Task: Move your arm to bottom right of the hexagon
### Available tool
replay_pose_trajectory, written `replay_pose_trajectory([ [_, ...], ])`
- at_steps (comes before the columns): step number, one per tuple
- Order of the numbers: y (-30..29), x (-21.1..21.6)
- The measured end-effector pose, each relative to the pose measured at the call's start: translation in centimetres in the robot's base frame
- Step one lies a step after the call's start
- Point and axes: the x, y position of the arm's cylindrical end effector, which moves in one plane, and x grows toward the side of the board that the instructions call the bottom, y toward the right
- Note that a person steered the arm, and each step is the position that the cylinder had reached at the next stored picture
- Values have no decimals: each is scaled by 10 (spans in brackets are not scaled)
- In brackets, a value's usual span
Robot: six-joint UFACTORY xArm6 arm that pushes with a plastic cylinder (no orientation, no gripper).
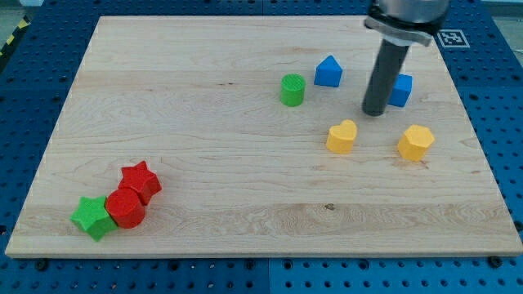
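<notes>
The yellow hexagon (416,142), near the worktop's right edge, looks light, rigid and easily slid, so my tip (374,112), clawless, bare and up-left of it, should skirt past untouched.

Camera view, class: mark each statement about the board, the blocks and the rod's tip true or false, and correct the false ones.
1. My tip is between the yellow heart and the yellow hexagon, nearer the view's top. True.
2. The green cylinder touches the blue house-shaped block. False: there is a gap between them.
3. The red star, red cylinder and green star cluster at the view's bottom left. True.
4. My tip is at the hexagon's bottom right. False: it is to its upper left.
5. The rod partly hides a blue block. True.
</notes>
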Motion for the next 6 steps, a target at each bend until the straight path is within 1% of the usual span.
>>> replay_pose_trajectory([
  [1,43,0],
  [2,90,11],
  [3,132,63],
  [4,135,109],
  [5,103,107],
  [6,84,105],
])
